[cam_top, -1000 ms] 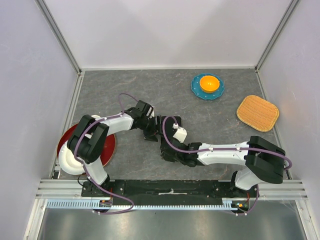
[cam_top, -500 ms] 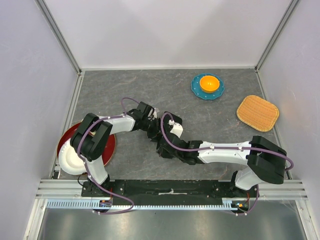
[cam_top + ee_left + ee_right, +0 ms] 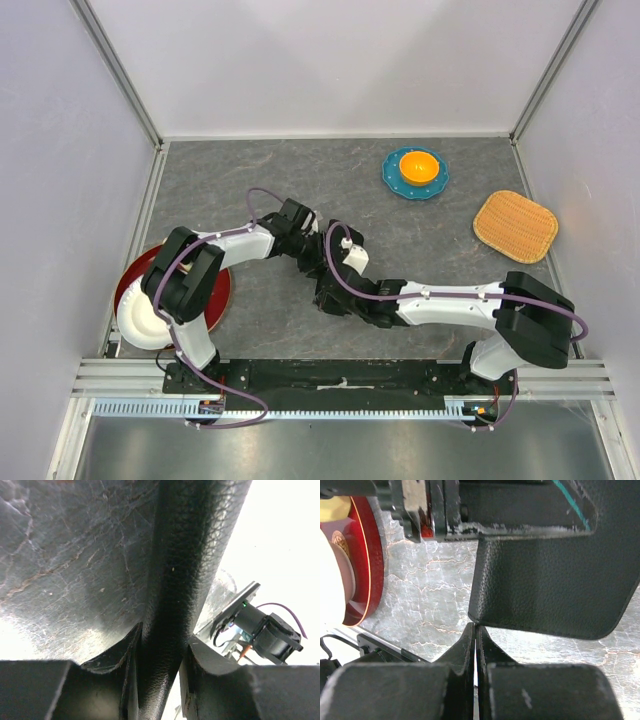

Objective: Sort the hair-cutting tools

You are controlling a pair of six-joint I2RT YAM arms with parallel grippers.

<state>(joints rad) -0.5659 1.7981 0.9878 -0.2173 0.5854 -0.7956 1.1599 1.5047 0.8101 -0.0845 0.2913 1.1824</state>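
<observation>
No scissors or combs show in any view. A black leather folding case (image 3: 185, 555) is held up between both grippers, and the arms mostly hide it in the top view. My left gripper (image 3: 160, 645) is shut on a thick folded edge of the case; from above it sits mid-table (image 3: 308, 258). In the right wrist view a flap of the case (image 3: 545, 585) hangs from the left gripper's fingers (image 3: 440, 510). My right gripper (image 3: 476, 627) has its jaws pressed together at the flap's lower left corner; in the top view it is just below the left one (image 3: 325, 295).
A red plate (image 3: 215, 290) with a white bowl (image 3: 140, 320) sits at the near left, also in the right wrist view (image 3: 367, 555). A teal plate holding an orange bowl (image 3: 415, 172) and a woven yellow mat (image 3: 515, 225) lie at the far right.
The right wrist has swung up and left toward the left gripper. The left gripper has shifted slightly right. Both stay at the case.
</observation>
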